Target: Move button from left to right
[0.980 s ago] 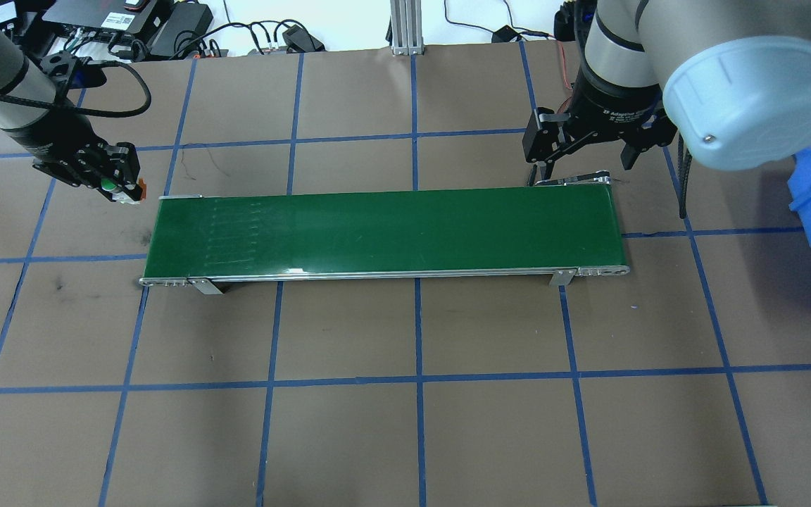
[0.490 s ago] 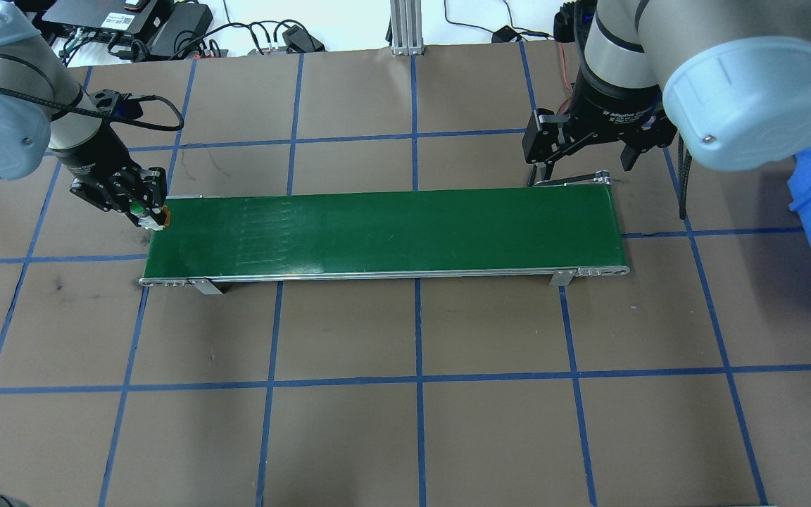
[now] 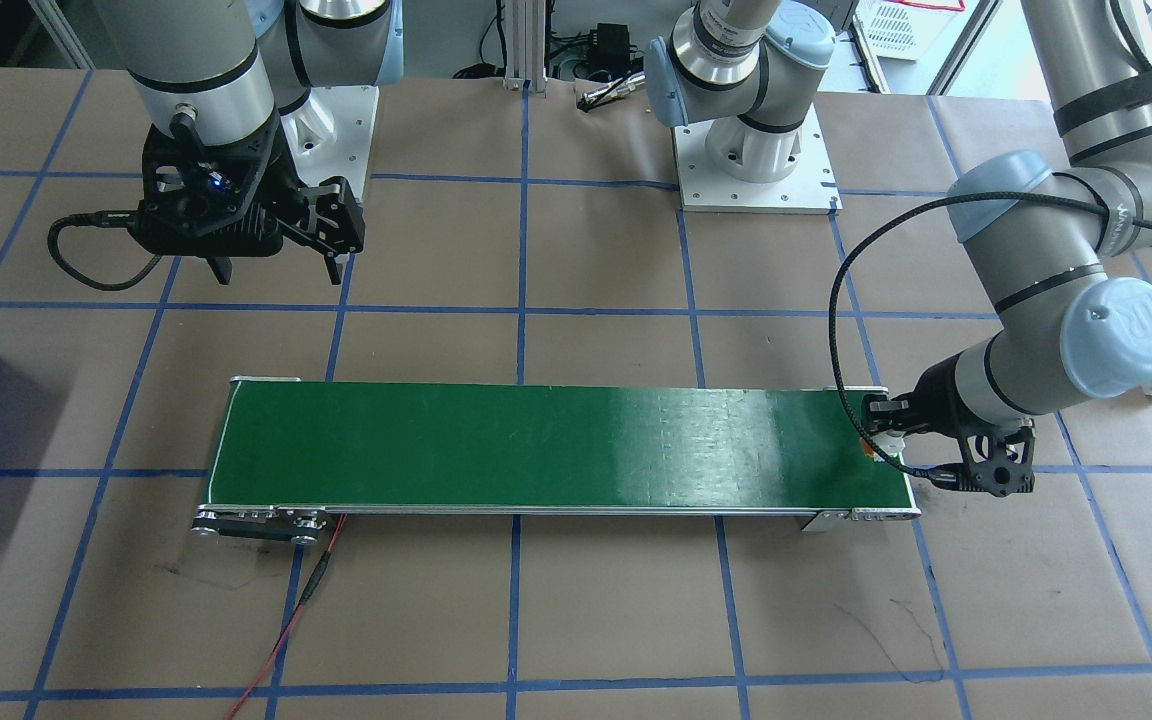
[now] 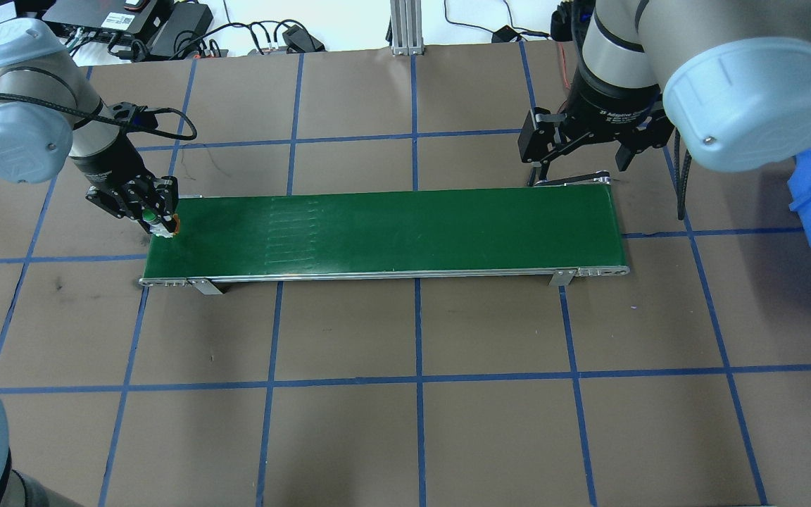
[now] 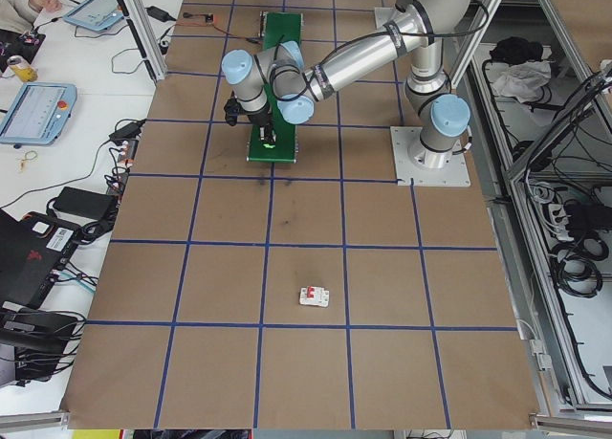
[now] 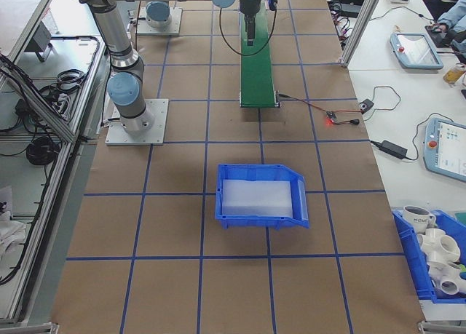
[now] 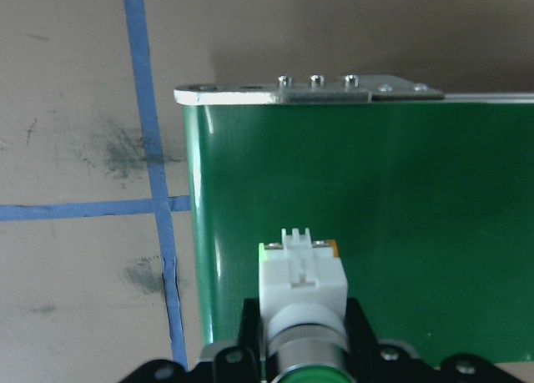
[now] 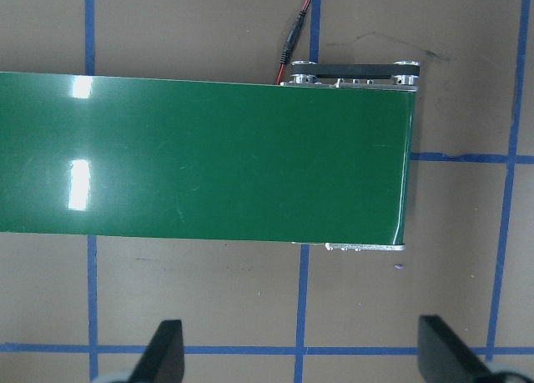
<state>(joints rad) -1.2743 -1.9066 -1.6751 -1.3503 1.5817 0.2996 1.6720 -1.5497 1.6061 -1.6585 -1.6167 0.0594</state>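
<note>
Left gripper (image 4: 159, 224) clamps the green-capped white push-button (image 7: 302, 293) over the green conveyor belt (image 4: 384, 231); tilted release risks toppling; right gripper (image 4: 583, 163) gapes empty

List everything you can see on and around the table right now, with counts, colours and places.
button: 1, green cap, white body, orange end; held over the conveyor's left end
conveyor belt: 1, green; table centre
bin: 1, blue; on the table beyond the conveyor's right end
circuit breaker: 1, white with red lever; on the table past the conveyor's left end
left gripper: 1, black; shut on the button
right gripper: 1, black; open, behind the conveyor's right end
</note>
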